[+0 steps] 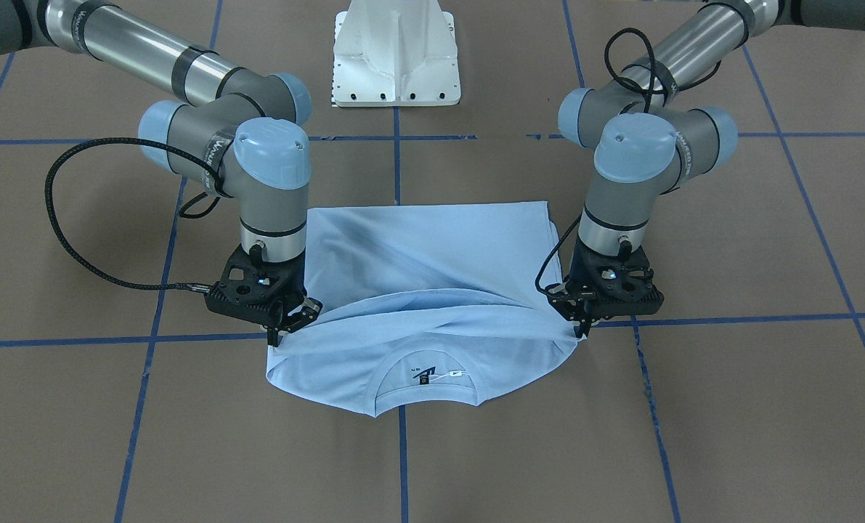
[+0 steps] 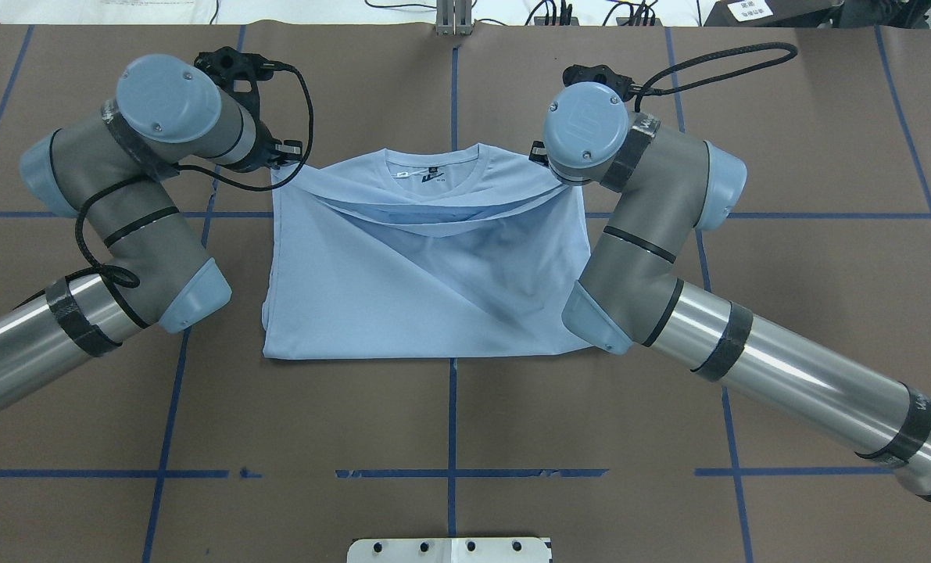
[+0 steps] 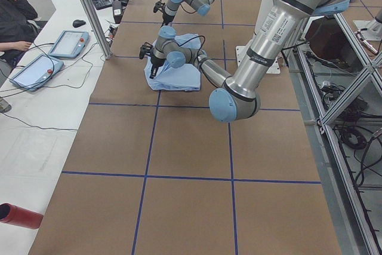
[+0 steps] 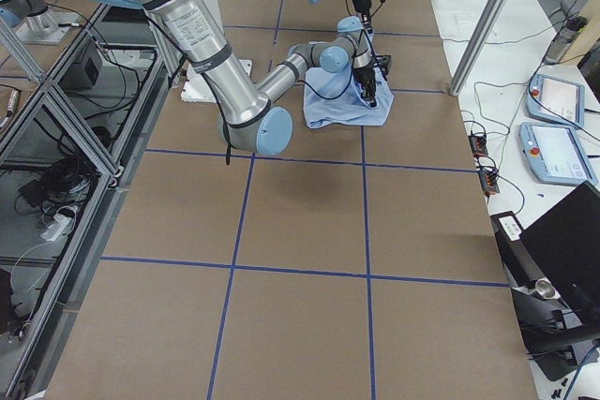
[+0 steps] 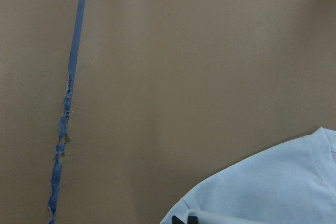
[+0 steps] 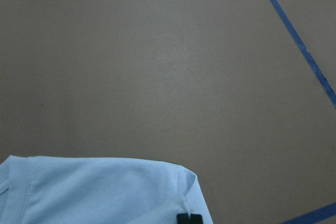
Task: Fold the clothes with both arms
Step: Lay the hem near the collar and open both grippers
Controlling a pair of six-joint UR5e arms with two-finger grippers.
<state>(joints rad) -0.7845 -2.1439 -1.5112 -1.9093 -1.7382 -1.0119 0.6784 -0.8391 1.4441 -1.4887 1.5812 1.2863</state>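
The light blue T-shirt (image 1: 432, 254) lies on the brown table, folded over, with its collar and dark neck label (image 1: 423, 377) on the side away from the robot. The chest print is hidden. A folded-over layer is stretched taut between both grippers just behind the collar (image 2: 434, 223). My left gripper (image 1: 582, 328) is shut on that layer's edge at the shirt's left shoulder (image 2: 281, 162). My right gripper (image 1: 287, 327) is shut on the edge at the other shoulder. Both wrist views show a shirt corner (image 5: 273, 187) (image 6: 94, 192) at black fingertips.
The white pedestal base (image 1: 396, 58) stands at the robot's side of the table. Blue tape lines (image 1: 401, 450) grid the brown surface. An operator (image 3: 15, 22) and control tablets (image 3: 65, 43) are beside the far table edge. A red cylinder (image 3: 18, 214) lies there too.
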